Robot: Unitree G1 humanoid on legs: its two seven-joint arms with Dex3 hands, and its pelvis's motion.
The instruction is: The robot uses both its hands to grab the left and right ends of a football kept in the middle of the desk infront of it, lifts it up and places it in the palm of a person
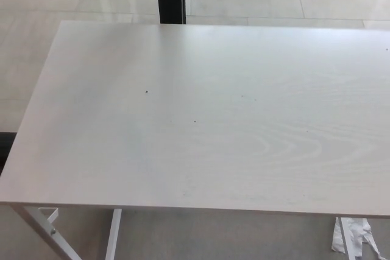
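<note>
Desk [201, 120] with pale wood-grain top.

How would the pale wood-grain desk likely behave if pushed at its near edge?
The pale wood-grain desk looks broad and flat, so probably stiff. Its thin white metal legs suggest it might slide or wobble rather than tip.

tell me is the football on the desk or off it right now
Off it. The white desk shows only bare wood grain and a few dark specks; no football, robot hand or person appears in view.
</note>
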